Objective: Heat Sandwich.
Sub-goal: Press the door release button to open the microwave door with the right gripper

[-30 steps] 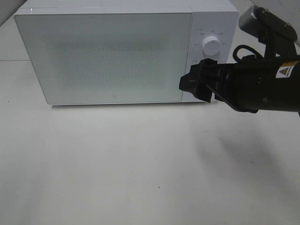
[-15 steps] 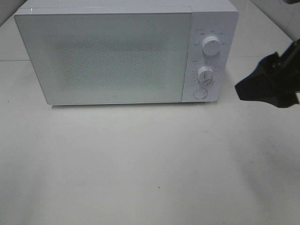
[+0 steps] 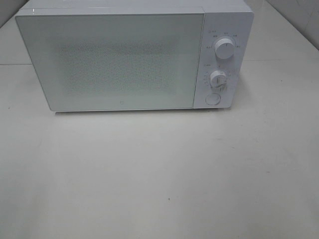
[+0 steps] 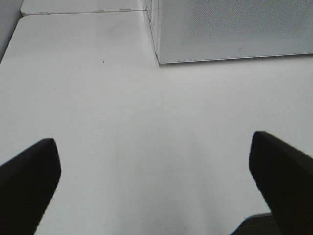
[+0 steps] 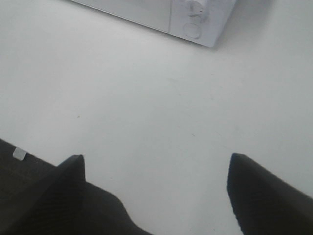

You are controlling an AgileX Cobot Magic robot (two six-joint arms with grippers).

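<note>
The sandwich is out of view in every frame. A white microwave (image 3: 129,55) stands at the back of the table with its door shut; its two dials (image 3: 224,50) and a round button sit on its right panel. My left gripper (image 4: 156,181) hovers open over bare table, short of the microwave's front corner (image 4: 159,56). Open too is my right gripper (image 5: 156,191), which hangs above the table, well back from the microwave's control corner (image 5: 195,24). Neither gripper holds anything. Neither arm shows in the exterior high view.
White tabletop (image 3: 159,174) stretches in front of the microwave. A dark shape shows at the lower left in the right wrist view. A seam between table sections (image 4: 78,12) lies beside the microwave.
My right arm has pulled back from the microwave's control panel, moved off to the right and left the exterior high view.
</note>
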